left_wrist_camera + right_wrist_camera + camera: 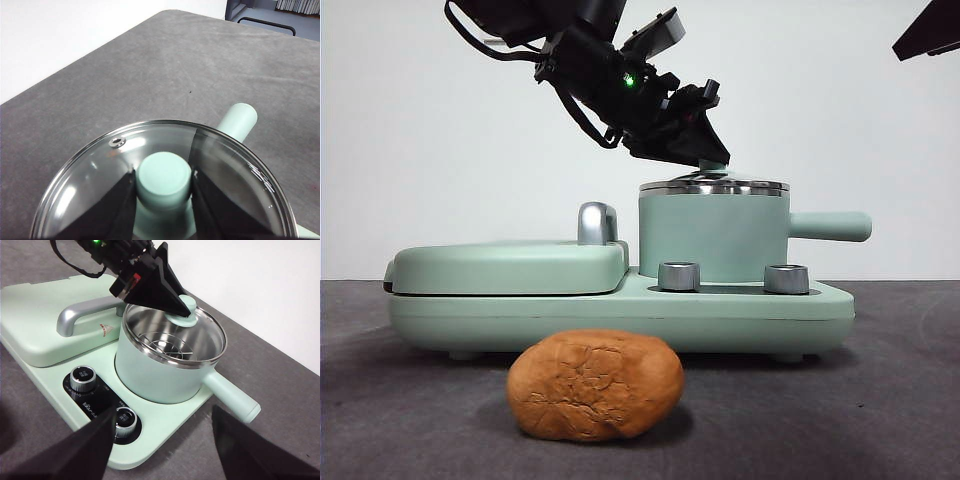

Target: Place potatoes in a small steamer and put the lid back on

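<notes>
The potato (595, 385), an orange-brown cracked lump, lies on the grey table in front of the appliance. The mint-green steamer pot (710, 240) stands on the base, its side handle (830, 226) pointing right. The glass lid (200, 335) sits on the pot's rim. My left gripper (710, 155) comes down from the upper left and is shut on the lid's green knob (164, 179), one jaw on each side. A steel rack shows inside the pot (160, 375) through the glass. My right gripper (164, 412) is open and empty, held above and to the pot's right.
The flat green griddle cover (510, 265) with its chrome handle (597, 222) lies left of the pot. Two steel dials (679, 275) (786, 278) stand on the base (620, 315) in front of the pot. The right arm shows as a black tip (930, 30).
</notes>
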Controlling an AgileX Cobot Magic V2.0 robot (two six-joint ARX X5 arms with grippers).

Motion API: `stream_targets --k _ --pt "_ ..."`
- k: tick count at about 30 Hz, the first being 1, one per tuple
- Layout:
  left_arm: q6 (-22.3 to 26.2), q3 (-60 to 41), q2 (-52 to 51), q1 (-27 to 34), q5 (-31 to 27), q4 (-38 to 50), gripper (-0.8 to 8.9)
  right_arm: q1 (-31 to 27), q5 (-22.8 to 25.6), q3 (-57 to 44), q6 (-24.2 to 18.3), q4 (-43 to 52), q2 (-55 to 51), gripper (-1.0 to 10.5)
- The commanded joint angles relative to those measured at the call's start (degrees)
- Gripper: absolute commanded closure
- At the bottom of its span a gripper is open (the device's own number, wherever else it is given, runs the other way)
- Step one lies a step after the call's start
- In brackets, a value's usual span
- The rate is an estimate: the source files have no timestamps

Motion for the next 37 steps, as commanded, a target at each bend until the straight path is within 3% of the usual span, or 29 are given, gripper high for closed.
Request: stream_targets --k 1,15,28,37 --pt "-0.24 2.29 0.85 -0.66 -0.13 1.11 7.99 0.28 0.02 0.81 0.76 0.52 0.17 6.5" --pt "-0.35 4.94 -3.30 -0.96 -0.11 -1.05 7.99 0.31 0.02 0.81 0.79 0.50 0.17 6.5" --pt "-3.82 4.92 -15.23 -0.37 -0.24 -14.80 7.96 0.31 0.00 0.81 1.01 0.50 0.15 6.5" --pt "-3.08 4.79 -22.73 1.84 -0.35 -22.88 7.96 0.31 0.00 0.81 1.81 0.52 0.15 6.5"
